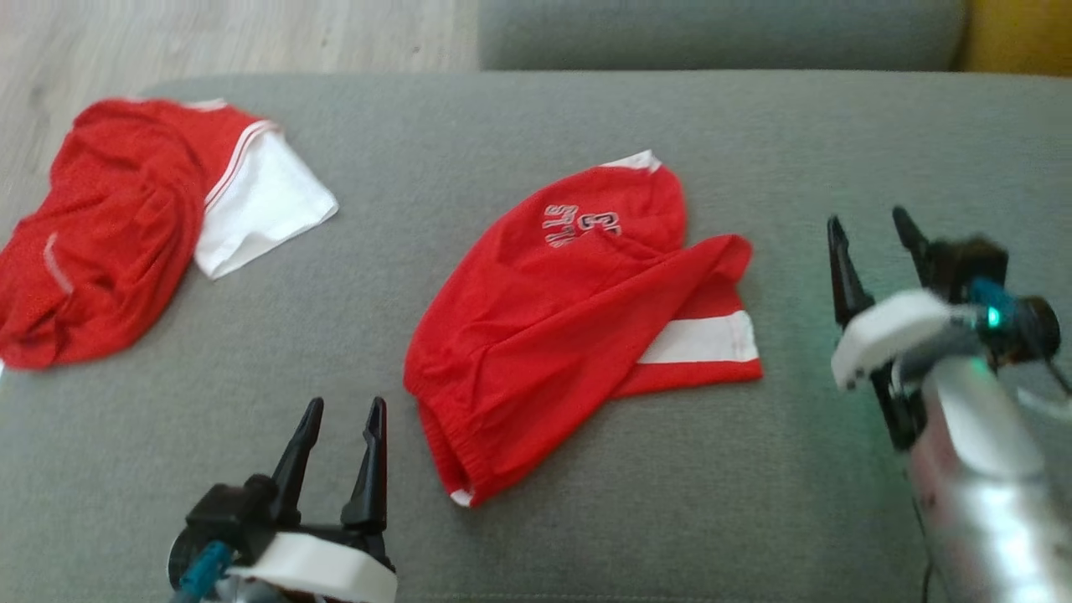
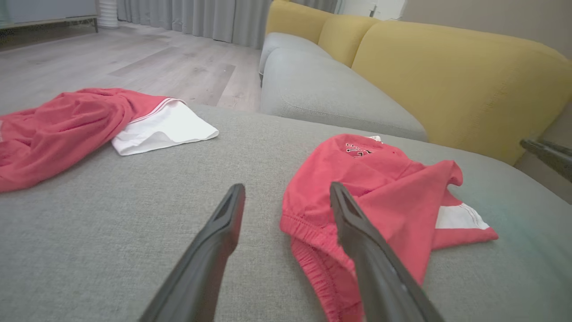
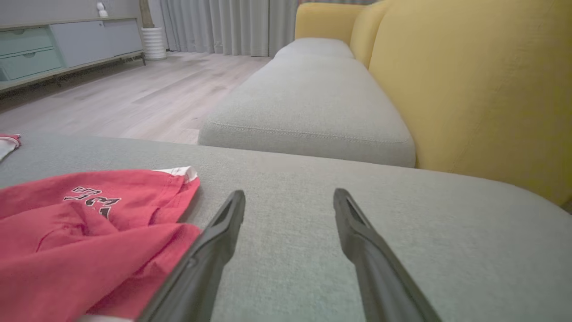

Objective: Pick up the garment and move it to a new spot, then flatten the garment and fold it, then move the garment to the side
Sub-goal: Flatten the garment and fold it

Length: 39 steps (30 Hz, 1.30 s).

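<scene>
The red shorts (image 1: 569, 335) lie on the grey sofa cushion (image 1: 754, 502) between the left claw (image 1: 346, 406) and right claw (image 1: 867, 219), touching neither; both claws released, empty.

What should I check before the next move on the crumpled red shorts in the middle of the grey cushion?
1. Jaws of left gripper open and empty: ok.
2. Jaws of right gripper open and empty: ok.
3. The red fabric shorts with lettering lie flat: not ok, crumpled, folded over.
4. Shorts apart from the second red-and-white fabric garment: ok.
5. Bare grey fabric cushion around the shorts: ok.
</scene>
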{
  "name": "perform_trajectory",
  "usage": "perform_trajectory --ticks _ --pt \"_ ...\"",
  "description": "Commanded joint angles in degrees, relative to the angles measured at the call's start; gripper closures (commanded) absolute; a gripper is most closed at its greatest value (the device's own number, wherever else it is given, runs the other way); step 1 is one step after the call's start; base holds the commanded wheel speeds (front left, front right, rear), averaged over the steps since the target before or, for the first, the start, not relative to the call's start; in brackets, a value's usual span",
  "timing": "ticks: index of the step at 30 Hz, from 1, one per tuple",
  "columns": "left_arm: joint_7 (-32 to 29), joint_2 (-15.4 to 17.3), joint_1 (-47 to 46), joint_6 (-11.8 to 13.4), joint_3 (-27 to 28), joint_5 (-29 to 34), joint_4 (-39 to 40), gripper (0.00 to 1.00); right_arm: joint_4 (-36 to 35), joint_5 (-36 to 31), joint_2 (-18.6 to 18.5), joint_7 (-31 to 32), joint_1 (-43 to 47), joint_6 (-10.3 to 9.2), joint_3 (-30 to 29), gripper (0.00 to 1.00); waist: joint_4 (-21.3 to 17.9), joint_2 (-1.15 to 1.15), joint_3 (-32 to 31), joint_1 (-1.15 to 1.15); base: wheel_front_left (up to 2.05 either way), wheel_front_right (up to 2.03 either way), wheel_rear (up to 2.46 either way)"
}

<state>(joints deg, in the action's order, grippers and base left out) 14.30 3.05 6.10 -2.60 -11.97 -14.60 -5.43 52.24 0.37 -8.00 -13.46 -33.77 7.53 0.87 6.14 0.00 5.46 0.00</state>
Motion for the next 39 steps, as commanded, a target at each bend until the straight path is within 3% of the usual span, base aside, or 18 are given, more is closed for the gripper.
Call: perform_trajectory --ticks 1,10,15,20,28,39 --pt "0.7 -0.2 -0.8 -0.2 2.3 0.8 2.2 0.00 -4.8 -1.2 0.4 -1.1 2.0 -0.04 0.2 0.00 -1.5 0.00 -1.5 0.00 0.00 0.00 0.00" --pt "0.7 -0.2 1.8 -0.4 2.4 1.1 2.0 0.00 -34.5 -6.6 3.0 -1.5 26.0 -0.04 -5.1 0.00 -3.7 0.00 -4.4 0.00 0.00 0.00 0.00" --pt "0.7 -0.2 3.0 -0.6 2.2 1.3 1.4 0.00 -43.7 -6.9 4.3 -1.5 36.4 -0.04 -6.4 0.00 -4.2 0.00 -5.5 0.00 0.00 0.00 0.00" --pt "0.7 -0.2 3.3 -0.8 2.1 1.6 0.5 0.00 -45.8 -7.0 4.9 -1.5 41.6 -0.04 -6.6 0.00 -4.5 0.00 -5.8 0.00 0.00 0.00 0.00" --pt "0.7 -0.2 3.3 -1.0 1.9 2.3 -0.2 0.00 -46.7 -5.6 5.1 -1.5 41.9 -0.04 -5.8 0.00 -5.1 0.00 -6.0 0.00 0.00 0.00 0.00" --pt "-1.2 -0.2 1.0 -3.0 -5.8 -1.6 -8.5 0.00 -46.6 -5.1 5.1 -1.5 41.8 -0.04 -4.2 0.00 -5.3 0.00 -5.9 0.00 0.00 0.00 0.00"
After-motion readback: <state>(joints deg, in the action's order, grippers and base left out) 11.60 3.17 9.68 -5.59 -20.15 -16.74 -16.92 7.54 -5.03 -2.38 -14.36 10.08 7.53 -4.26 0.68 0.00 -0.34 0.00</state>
